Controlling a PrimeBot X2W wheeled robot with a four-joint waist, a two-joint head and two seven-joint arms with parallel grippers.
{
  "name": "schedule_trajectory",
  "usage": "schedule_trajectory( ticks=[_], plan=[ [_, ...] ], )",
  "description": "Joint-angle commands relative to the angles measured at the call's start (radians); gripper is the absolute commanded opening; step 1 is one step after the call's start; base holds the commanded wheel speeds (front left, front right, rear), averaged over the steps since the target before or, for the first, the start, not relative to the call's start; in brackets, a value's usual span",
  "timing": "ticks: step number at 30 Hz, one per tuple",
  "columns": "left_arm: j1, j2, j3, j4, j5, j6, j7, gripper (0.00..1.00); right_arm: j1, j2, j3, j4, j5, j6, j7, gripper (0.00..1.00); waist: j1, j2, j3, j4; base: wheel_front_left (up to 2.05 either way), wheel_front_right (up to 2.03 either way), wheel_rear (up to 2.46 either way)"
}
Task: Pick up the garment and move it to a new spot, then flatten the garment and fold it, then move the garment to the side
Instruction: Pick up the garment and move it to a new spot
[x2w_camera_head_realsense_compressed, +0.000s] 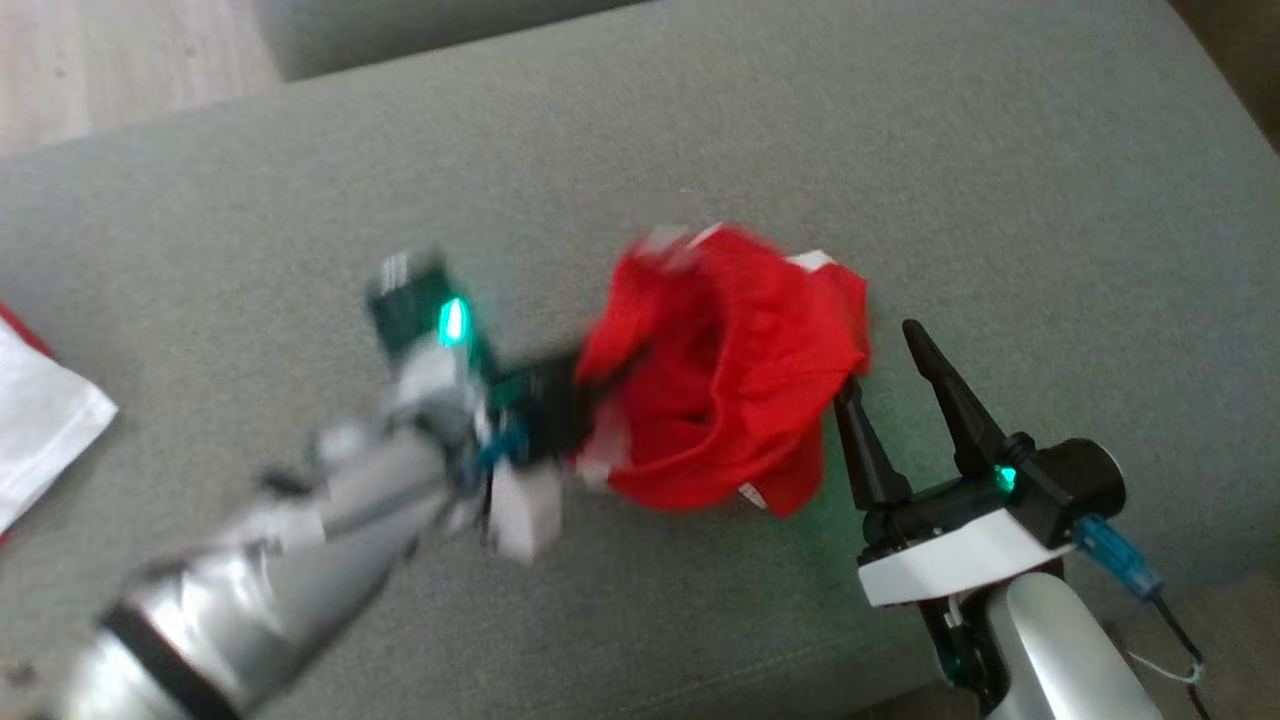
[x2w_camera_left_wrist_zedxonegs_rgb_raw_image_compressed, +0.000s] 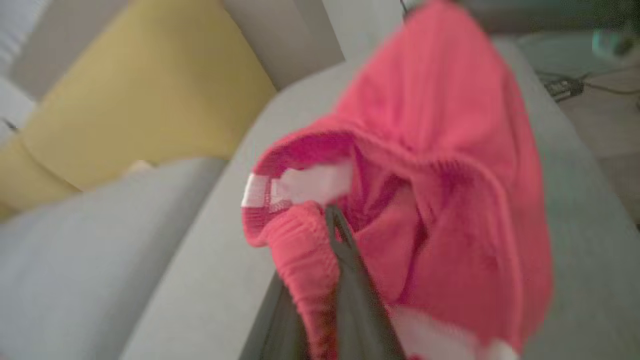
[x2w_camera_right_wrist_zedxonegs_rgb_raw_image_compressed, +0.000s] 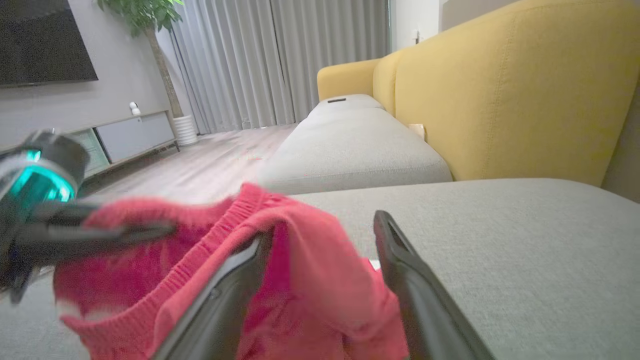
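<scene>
head view: left gripper (x2w_camera_left_wrist_zedxonegs_rgb_raw_image_compressed: 322, 250) clamped on red garment (x2w_camera_head_realsense_compressed: 720, 370), right gripper (x2w_camera_head_realsense_compressed: 882, 362) apart.
soft, light knit, likely droopy; ribbed waistband (x2w_camera_left_wrist_zedxonegs_rgb_raw_image_compressed: 300, 270) seems the best hold.

1. Head view: soft, even daylight on the grey fabric sofa seat (x2w_camera_head_realsense_compressed: 700, 120); no hard shadows or glare.
2. Head view: motion blur smears the silver left forearm (x2w_camera_head_realsense_compressed: 300, 540) and the left pincer (x2w_camera_head_realsense_compressed: 575, 400). The red knitted garment (x2w_camera_head_realsense_compressed: 730, 370) is soft-edged; the right pincer (x2w_camera_head_realsense_compressed: 880, 360) is sharp.
3. Head view: a faint green cast tints the seat beside the garment.
4. Left wrist view: blurred throughout. The garment looks washed-out pink; the yellow upholstered backrest (x2w_camera_left_wrist_zedxonegs_rgb_raw_image_compressed: 150, 100) is out of focus.
5. Right wrist view: bright light enters through pale grey curtains (x2w_camera_right_wrist_zedxonegs_rgb_raw_image_compressed: 280, 60). The distance is crisp; the near dark fingers (x2w_camera_right_wrist_zedxonegs_rgb_raw_image_compressed: 425, 300) are soft.
</scene>
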Motion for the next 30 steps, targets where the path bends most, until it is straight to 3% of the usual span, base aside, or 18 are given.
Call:
schedule_trajectory(
  ticks=[1,4,5,6,7,12,17,25,30],
  plan=[
    [0.013,0.015,0.034,0.019,0.006,0.018,-0.004,0.00,-0.026,0.003,0.020,-0.029,0.001,0.008,-0.006,1.00,0.0000,0.0000,0.021,-0.015,0.00,0.00,0.00],
    [0.093,-0.012,0.069,0.058,-0.012,0.066,-0.004,0.00,-0.019,0.003,0.008,-0.026,-0.008,0.008,-0.006,1.00,0.0000,0.0000,0.016,-0.002,0.00,0.00,0.00],
    [0.119,-0.024,0.092,0.060,-0.027,0.086,-0.004,0.42,-0.013,0.003,0.000,-0.025,-0.014,0.008,-0.006,1.00,0.0000,0.0000,0.011,0.008,0.00,0.00,0.00],
    [0.141,-0.035,0.117,0.059,-0.037,0.107,-0.004,1.00,-0.005,0.003,-0.007,-0.025,-0.018,0.008,-0.006,1.00,0.0000,0.0000,0.004,0.018,0.00,0.00,0.00],
    [0.141,-0.035,0.117,0.059,-0.037,0.107,-0.004,1.00,-0.005,0.003,-0.007,-0.025,-0.018,0.008,-0.006,1.00,0.0000,0.0000,0.004,0.018,0.00,0.00,0.00],
    [0.266,-0.085,0.261,0.019,-0.096,0.211,-0.004,1.00,0.053,0.003,-0.059,-0.021,-0.037,0.008,-0.006,1.00,0.0000,0.0000,-0.060,0.089,0.00,0.00,0.00],
    [0.432,-0.134,0.433,-0.042,-0.182,0.249,-0.004,1.00,0.105,0.003,-0.095,-0.010,-0.053,0.008,-0.006,1.00,0.0000,0.0000,-0.132,0.161,0.00,0.00,0.00],
    [0.695,-0.254,0.788,-0.188,-0.249,0.200,-0.004,1.00,0.143,0.003,-0.107,-0.005,-0.059,0.008,-0.006,1.00,0.0000,0.0000,-0.198,0.237,0.00,0.00,0.00],
    [0.828,-0.308,0.960,-0.277,-0.182,0.136,-0.004,1.00,0.164,0.003,-0.120,-0.008,-0.050,0.008,-0.006,1.00,0.0000,0.0000,-0.226,0.265,0.00,0.00,0.00]
  ],
)
